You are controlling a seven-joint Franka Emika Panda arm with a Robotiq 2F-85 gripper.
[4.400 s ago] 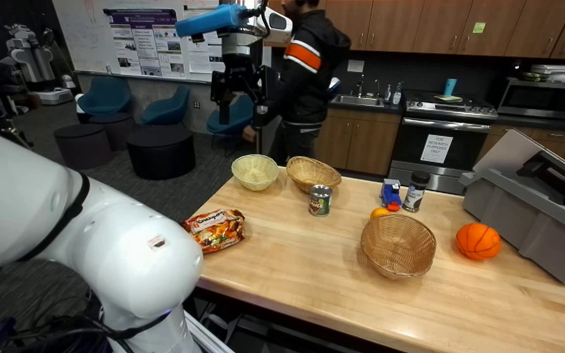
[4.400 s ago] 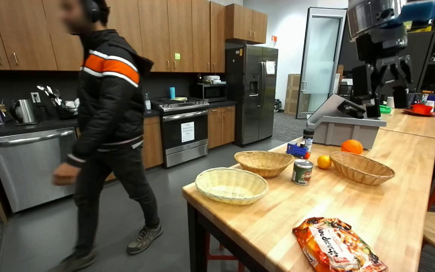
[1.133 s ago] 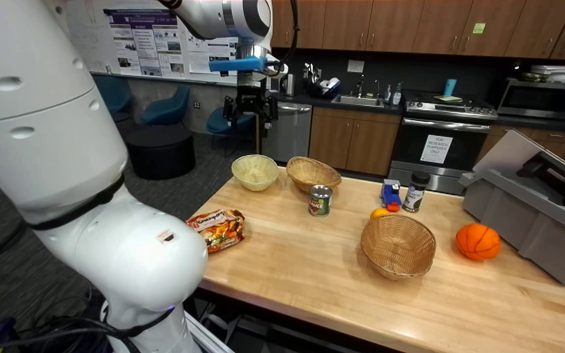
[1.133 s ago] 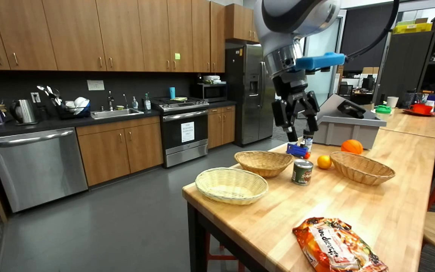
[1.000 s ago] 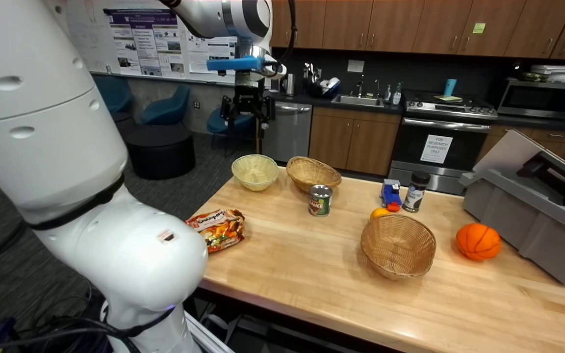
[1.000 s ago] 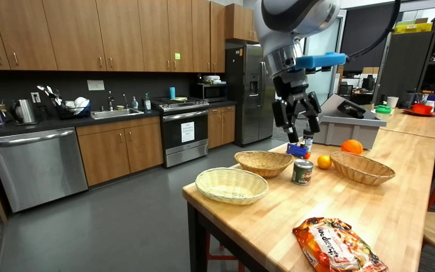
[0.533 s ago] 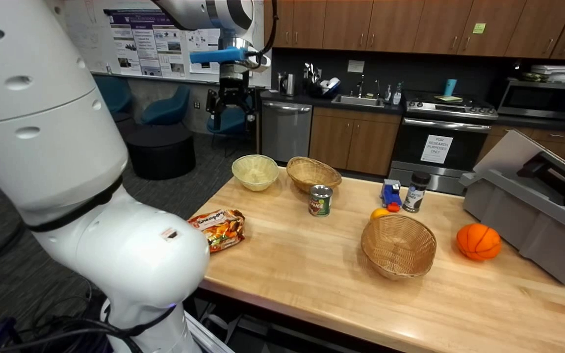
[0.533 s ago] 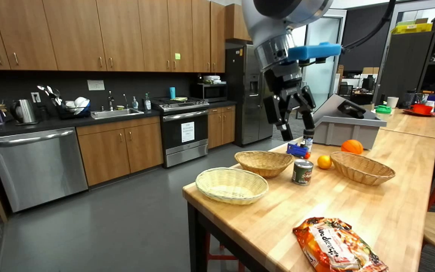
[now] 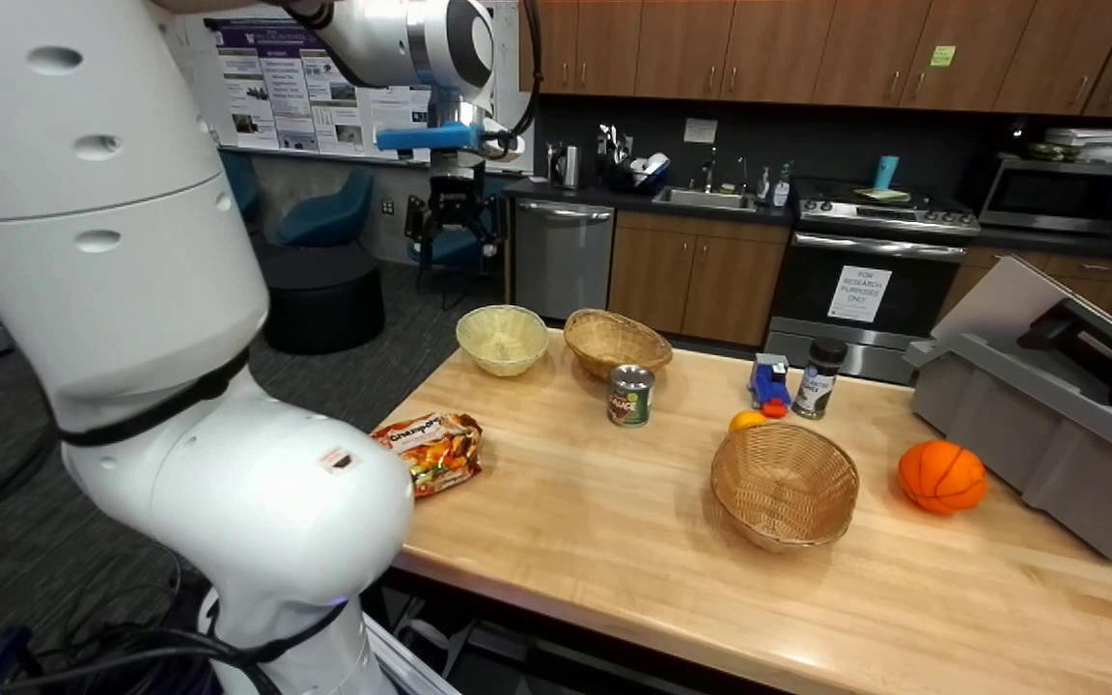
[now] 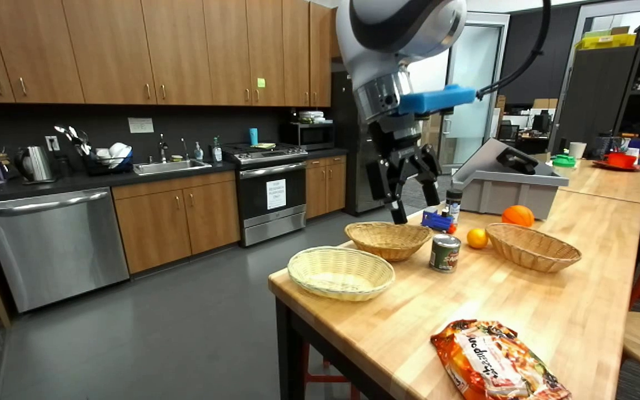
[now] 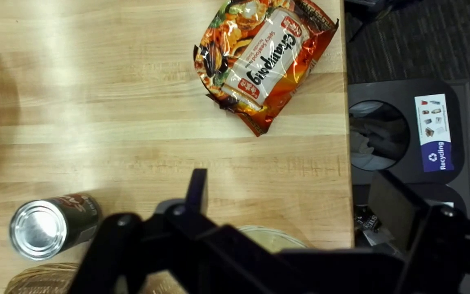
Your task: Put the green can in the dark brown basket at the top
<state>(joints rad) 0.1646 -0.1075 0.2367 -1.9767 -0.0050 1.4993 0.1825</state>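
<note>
The green can [image 9: 629, 396] stands upright on the table just beside the dark brown basket [image 9: 617, 345]; both also show in an exterior view, the can [image 10: 445, 253] in front of the basket [image 10: 389, 241]. In the wrist view the can [image 11: 55, 226] is at the lower left, its silvery top showing, and only part of the basket's rim [image 11: 43, 279] shows below it. My gripper [image 9: 457, 253] is open and empty, raised above the table near its end; it also shows open in an exterior view [image 10: 415, 208] and in the wrist view [image 11: 290, 177], fingers wide apart.
A pale yellowish bowl [image 9: 503, 340] stands at the table corner. A noodle packet [image 9: 430, 452], a larger tan basket [image 9: 785, 486], an orange fruit [image 10: 477, 238], a blue-and-red toy [image 9: 769, 381], a spice jar [image 9: 819, 378], an orange ball [image 9: 942, 475] and a grey bin [image 9: 1039, 434] are also there.
Over the last second my open gripper has moved left in both exterior views. The person seen 4.4 s ago has left. The can and baskets have not moved.
</note>
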